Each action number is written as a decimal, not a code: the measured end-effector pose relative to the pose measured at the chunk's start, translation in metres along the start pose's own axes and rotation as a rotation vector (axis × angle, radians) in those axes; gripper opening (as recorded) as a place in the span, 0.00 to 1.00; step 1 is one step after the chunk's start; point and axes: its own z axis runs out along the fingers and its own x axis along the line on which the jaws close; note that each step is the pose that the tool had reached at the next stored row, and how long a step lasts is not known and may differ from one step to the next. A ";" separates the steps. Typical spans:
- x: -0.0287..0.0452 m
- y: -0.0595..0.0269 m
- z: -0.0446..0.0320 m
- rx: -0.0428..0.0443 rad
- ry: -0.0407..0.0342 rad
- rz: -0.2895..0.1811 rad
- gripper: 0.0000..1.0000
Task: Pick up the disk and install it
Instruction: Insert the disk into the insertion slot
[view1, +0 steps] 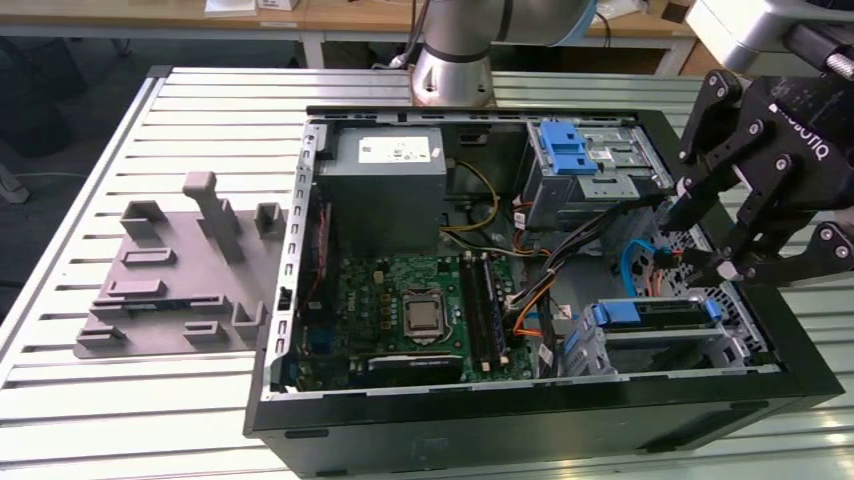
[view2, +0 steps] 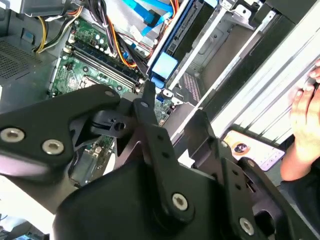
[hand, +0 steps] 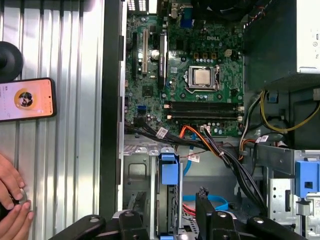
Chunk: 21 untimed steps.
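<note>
We found the gripper (view1: 705, 262) hanging spread and empty over the open computer case (view1: 534, 420), above its wall on the exterior view's right, the fingers gripping nothing. The disk (view1: 657, 312) sat in the drive cage at the case's near corner on that side, its blue rail showing, apart from the fingertips above it. A bundle of orange and black cables (view1: 534, 300) crowded the cage's inner side, while the space over the cage lay open. The case stood toward the edge of the slatted metal table (view1: 134, 400) on the exterior view's right. Just beyond the opposite wall lay a grey slotted tray (view1: 174, 270), close beside the case near the table's edge on the exterior view's left. The first wrist view looked straight down on the disk (hand: 169, 172), edge-on in its slot between the two parted fingers (hand: 207, 215), with the motherboard (hand: 200, 75) beyond. That view also caught a phone (hand: 25, 99) lying on the slats outside the case wall and a person's hand (hand: 12, 205) resting near it. The second wrist view showed the hand (view2: 302, 130) at the table's edge.
</note>
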 end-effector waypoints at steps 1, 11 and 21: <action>0.0000 0.0000 0.0001 0.0000 0.0000 0.000 0.51; 0.0001 0.0000 0.0013 0.0000 -0.0001 0.000 0.20; 0.0001 -0.0001 0.0020 0.0000 -0.0001 0.000 0.11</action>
